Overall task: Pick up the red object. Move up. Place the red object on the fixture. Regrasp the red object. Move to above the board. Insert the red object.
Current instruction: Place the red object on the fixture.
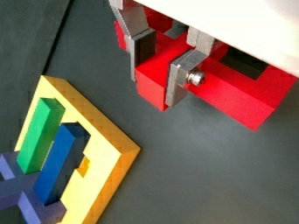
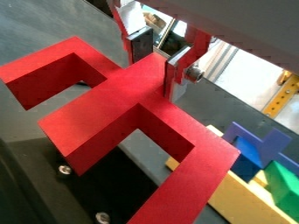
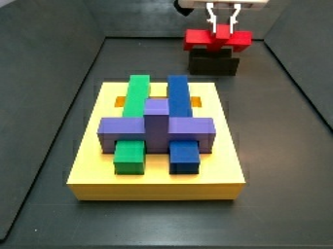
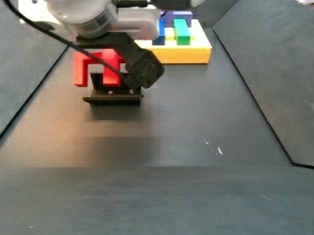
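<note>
At upper right of a side view, gripper [image 3: 223, 19] clamped on the red object [image 3: 216, 39], just above the black fixture [image 3: 215, 62]. Silver fingers [image 2: 179, 70] pressed against a red prong in both wrist views. Lower centre, yellow board [image 3: 156, 178] with green, blue, purple blocks

green bar [image 3: 135, 92] | blue bar [image 3: 178, 92] alongside | purple block [image 3: 156, 126] crossing both | dark floor [image 3: 156, 219]

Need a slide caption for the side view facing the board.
Gripper grips red object above the fixture, behind the board.
</note>
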